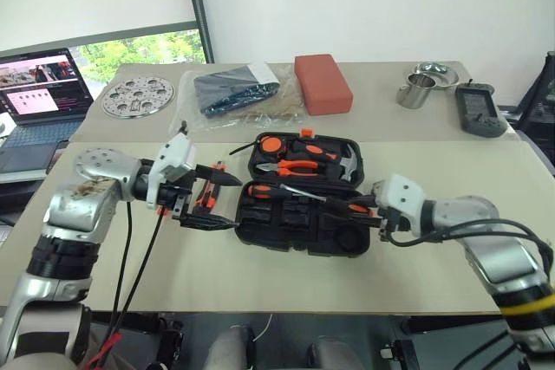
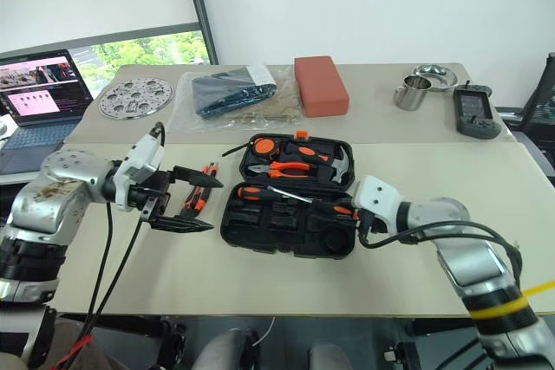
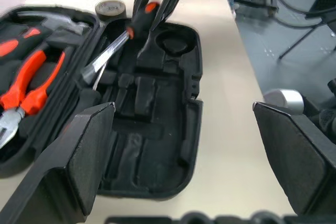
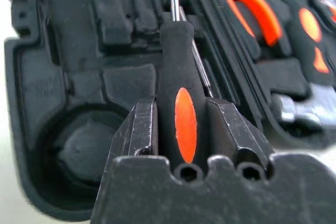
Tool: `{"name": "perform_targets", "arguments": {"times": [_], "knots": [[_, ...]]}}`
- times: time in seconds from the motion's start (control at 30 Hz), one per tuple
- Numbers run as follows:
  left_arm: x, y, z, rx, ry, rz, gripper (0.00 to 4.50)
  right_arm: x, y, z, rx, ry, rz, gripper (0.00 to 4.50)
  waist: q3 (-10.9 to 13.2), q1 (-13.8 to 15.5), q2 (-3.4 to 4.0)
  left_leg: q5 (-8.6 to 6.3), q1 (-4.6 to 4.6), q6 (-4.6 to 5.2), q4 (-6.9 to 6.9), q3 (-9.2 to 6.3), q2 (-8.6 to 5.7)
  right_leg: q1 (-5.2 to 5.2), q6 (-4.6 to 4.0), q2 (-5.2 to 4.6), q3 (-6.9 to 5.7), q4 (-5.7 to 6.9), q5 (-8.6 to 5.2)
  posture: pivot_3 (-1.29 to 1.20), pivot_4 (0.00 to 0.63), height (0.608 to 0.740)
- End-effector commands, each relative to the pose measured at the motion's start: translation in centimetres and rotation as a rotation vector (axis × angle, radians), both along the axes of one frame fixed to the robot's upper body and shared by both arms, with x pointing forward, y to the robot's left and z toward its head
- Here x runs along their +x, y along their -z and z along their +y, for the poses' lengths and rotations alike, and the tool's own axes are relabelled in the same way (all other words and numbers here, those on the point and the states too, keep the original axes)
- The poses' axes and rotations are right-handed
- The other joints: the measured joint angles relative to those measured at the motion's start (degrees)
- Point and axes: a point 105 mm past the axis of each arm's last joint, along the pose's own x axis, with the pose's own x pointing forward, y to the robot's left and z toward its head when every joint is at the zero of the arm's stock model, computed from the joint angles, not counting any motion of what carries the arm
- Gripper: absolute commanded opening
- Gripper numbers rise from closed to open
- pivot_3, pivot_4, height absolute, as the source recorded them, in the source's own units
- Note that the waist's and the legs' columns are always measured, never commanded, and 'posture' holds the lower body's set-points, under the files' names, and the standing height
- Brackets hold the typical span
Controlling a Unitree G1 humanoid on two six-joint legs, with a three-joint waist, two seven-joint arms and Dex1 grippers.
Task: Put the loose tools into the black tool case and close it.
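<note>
The black tool case (image 1: 286,224) lies open in the middle of the table. My right gripper (image 1: 375,208) is over the case's right end, shut on the orange-and-black handle of a screwdriver (image 4: 178,77). Its shaft points left across the moulded slots. A second screwdriver (image 1: 264,190) lies along the case's hinge line. My left gripper (image 1: 236,204) hovers open at the case's left edge with nothing between its fingers. The orange-black utility knife (image 2: 199,198) lies on the table beside that gripper. A small grey tape roll (image 3: 110,8) sits on the table just past the case's right end.
Orange-handled pliers (image 1: 299,165) and a hammer (image 1: 349,162) sit in the case's far half. Behind stand a red-orange block (image 1: 323,82), a bagged dark bundle (image 1: 234,91), a perforated metal disc (image 1: 137,97), a metal cup (image 1: 418,90), a black device (image 1: 481,110) and a laptop (image 1: 39,93).
</note>
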Motion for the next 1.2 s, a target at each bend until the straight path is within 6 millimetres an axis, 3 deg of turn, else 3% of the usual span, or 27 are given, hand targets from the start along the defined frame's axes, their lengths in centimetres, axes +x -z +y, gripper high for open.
{"name": "perform_targets", "arguments": {"times": [0.03,0.33,0.7,0.9,0.97,1.1,1.13,1.2], "knots": [[-0.5,-1.4,-0.1,-0.031,-0.020,-0.051,4.50,0.4,-0.3,0.0,-0.057,-0.087,-0.041,0.98,0.00,0.12,0.00,0.00,0.00,0.00,-0.01,0.00,0.02,0.00,0.00,0.01,-0.01,-0.01,0.00,0.00,0.150,0.740],[-0.9,-1.1,0.4,-0.014,-0.066,-0.049,4.50,2.0,1.0,0.1,-0.179,-0.196,-0.032,0.98,0.05,-0.20,-0.01,0.01,0.14,-0.02,0.01,0.15,0.41,0.03,-0.03,0.25,0.00,-0.01,0.01,0.00,0.150,0.740],[-0.9,-1.1,0.9,0.005,-0.088,-0.069,4.50,3.4,1.7,0.5,-0.173,-0.125,-0.005,0.98,0.05,-0.02,0.00,0.02,0.18,-0.06,0.02,0.35,0.61,0.00,-0.08,0.32,0.03,0.09,0.01,0.00,0.150,0.740],[-0.9,-1.2,0.8,0.004,-0.084,-0.077,4.50,2.4,1.9,0.5,-0.187,-0.182,0.048,0.98,0.05,-0.03,0.00,0.02,0.21,-0.06,0.01,0.40,0.65,-0.01,-0.12,0.35,0.03,0.10,0.00,0.00,0.150,0.740],[-0.8,-1.2,0.8,0.003,-0.083,-0.079,4.50,2.1,1.8,0.6,-0.181,-0.193,0.054,1.98,0.05,0.03,0.00,0.01,0.21,-0.06,0.01,0.42,0.65,-0.01,-0.12,0.34,0.03,0.10,0.00,0.00,0.150,0.740],[-0.7,-1.2,0.7,0.003,-0.078,-0.080,4.50,2.4,0.6,0.7,-0.118,-0.170,0.016,3.29,0.05,0.19,0.00,0.01,0.18,-0.06,0.00,0.42,0.64,-0.01,-0.12,0.33,0.01,0.09,0.00,0.00,0.150,0.740],[-0.6,-1.2,0.7,0.001,-0.076,-0.080,4.50,2.3,-0.3,0.7,-0.077,-0.164,0.008,3.51,0.05,0.13,0.00,0.01,0.19,-0.06,0.00,0.43,0.64,-0.01,-0.12,0.32,0.01,0.09,0.00,0.00,0.150,0.740],[-0.5,-1.2,0.7,0.000,-0.074,-0.080,4.50,2.1,-1.6,0.4,-0.024,-0.154,0.011,3.51,0.06,0.08,-0.01,0.01,0.18,-0.07,-0.01,0.43,0.67,-0.01,-0.12,0.34,0.01,0.08,0.00,0.00,0.150,0.740]]}}
